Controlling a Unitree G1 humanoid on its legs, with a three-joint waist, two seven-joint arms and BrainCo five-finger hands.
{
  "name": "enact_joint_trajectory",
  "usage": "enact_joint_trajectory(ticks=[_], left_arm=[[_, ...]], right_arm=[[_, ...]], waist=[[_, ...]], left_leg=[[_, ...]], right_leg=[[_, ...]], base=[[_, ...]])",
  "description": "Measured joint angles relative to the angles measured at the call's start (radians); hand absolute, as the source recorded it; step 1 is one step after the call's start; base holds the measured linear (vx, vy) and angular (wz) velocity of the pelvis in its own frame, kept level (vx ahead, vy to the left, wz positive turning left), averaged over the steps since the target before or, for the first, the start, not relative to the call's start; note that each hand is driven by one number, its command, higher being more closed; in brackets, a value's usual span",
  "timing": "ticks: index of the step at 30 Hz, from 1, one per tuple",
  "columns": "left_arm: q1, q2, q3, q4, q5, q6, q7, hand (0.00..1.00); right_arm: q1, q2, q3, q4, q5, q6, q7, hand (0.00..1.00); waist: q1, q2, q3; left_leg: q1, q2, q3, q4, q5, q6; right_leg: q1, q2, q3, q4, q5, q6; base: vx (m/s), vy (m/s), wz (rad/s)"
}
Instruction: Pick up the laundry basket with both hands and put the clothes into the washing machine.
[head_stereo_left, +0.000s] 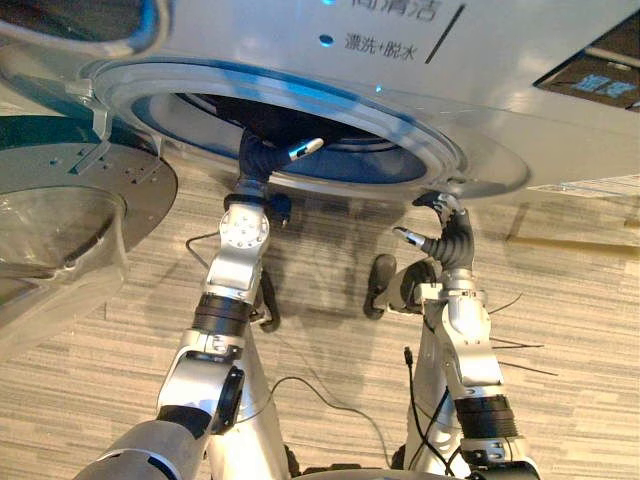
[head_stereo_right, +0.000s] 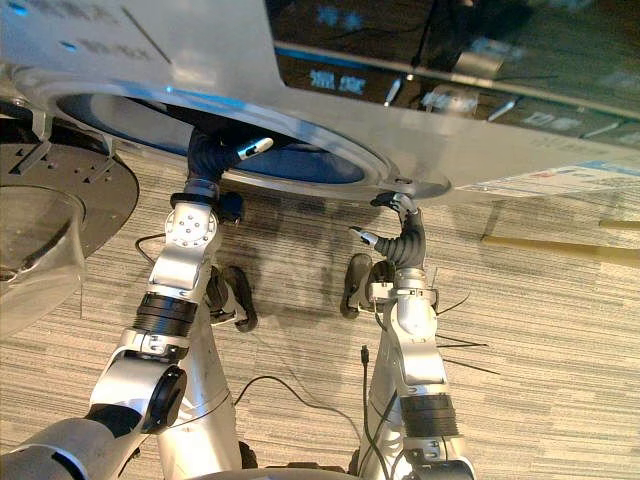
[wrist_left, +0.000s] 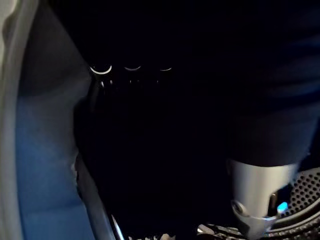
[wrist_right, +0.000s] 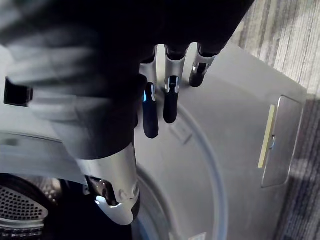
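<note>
The washing machine (head_stereo_left: 500, 90) has a smooth silver-grey front with a soft sheen. Its drum (wrist_right: 22, 202) is shiny perforated metal. At the left of the frame, the door (head_stereo_left: 100, 175) shows matt grey metal around a clear glossy bowl. The floor (head_stereo_left: 580, 330) is rough, striped grey carpet. The right robot hand (wrist_right: 170, 100) has polished silver fingers with matt dark tips.

right hand (wrist_right: 170, 100) | fingers relaxed | near washing machine (wrist_right: 235, 125) front | perforated drum (wrist_right: 22, 205) alongside

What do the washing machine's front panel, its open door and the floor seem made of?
Front panel: glossy silver, reflective; painted metal or plastic.
Door: grey metallic ring with holes around a clear bowl, probably glass.
Floor: matte, striped beige; carpet or vinyl.
</note>
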Motion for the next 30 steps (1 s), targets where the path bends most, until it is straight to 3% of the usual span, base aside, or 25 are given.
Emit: enact_joint_trajectory(ticks=[4,10,14,17,20,23,30], left_arm=[[0.027,-0.004,0.002,-0.039,-0.012,0.010,0.003,0.00],[0.048,-0.061,0.012,-0.068,-0.223,-0.021,0.089,0.00],[-0.036,-0.071,0.008,-0.071,-0.310,-0.025,0.164,0.00],[-0.232,-0.028,0.006,-0.026,-0.331,-0.026,0.226,0.00],[-0.393,0.033,-0.001,0.038,-0.311,-0.021,0.244,0.00],[-0.536,0.090,-0.005,0.127,-0.221,-0.003,0.241,0.00],[-0.615,0.199,-0.068,0.220,-0.023,0.043,0.206,0.00]], right_arm=[[0.000,0.001,0.000,0.000,0.000,0.000,0.006,0.00],[-0.003,0.002,0.000,0.000,0.000,0.005,0.001,0.00],[-0.007,0.002,0.012,0.000,0.001,0.005,-0.007,0.00],[-0.017,0.002,0.038,0.003,0.003,0.005,-0.018,0.00],[-0.028,0.004,0.052,0.002,0.005,0.005,-0.017,0.00],[-0.039,0.004,0.056,0.002,0.013,-0.004,-0.016,0.00],[-0.043,0.004,0.057,0.000,0.015,-0.015,-0.004,0.00]], waist=[[-0.002,0.000,0.000],[-0.005,-0.001,-0.001],[-0.014,-0.001,-0.001],[-0.035,-0.004,-0.002],[-0.052,-0.004,-0.002],[-0.060,-0.005,-0.002],[-0.075,-0.009,-0.002]], left_leg=[[0.005,0.001,0.007,-0.008,0.001,-0.001],[0.006,0.001,0.009,-0.008,0.001,-0.001],[0.003,0.001,0.006,-0.008,0.001,-0.001],[-0.002,0.001,0.005,-0.008,0.001,-0.001],[-0.005,0.003,0.003,-0.008,0.001,0.000],[-0.007,0.014,0.010,-0.015,0.001,0.000],[-0.011,0.018,0.018,-0.022,0.004,0.006]], right_leg=[[0.000,0.002,0.003,-0.007,0.000,0.000],[0.000,0.003,0.005,-0.007,0.000,0.001],[0.000,0.003,0.003,-0.010,0.001,0.001],[-0.001,0.004,0.002,-0.014,0.003,0.003],[-0.001,0.010,0.002,-0.021,0.007,0.009],[-0.001,0.017,0.000,-0.039,0.023,0.009],[-0.006,0.018,0.002,-0.052,0.032,0.011]], base=[[0.06,-0.025,-0.01],[0.04,-0.018,0.00],[0.04,-0.026,0.00],[0.00,0.000,0.00],[0.03,-0.009,-0.06],[0.04,-0.010,-0.13],[0.04,-0.019,-0.02]])
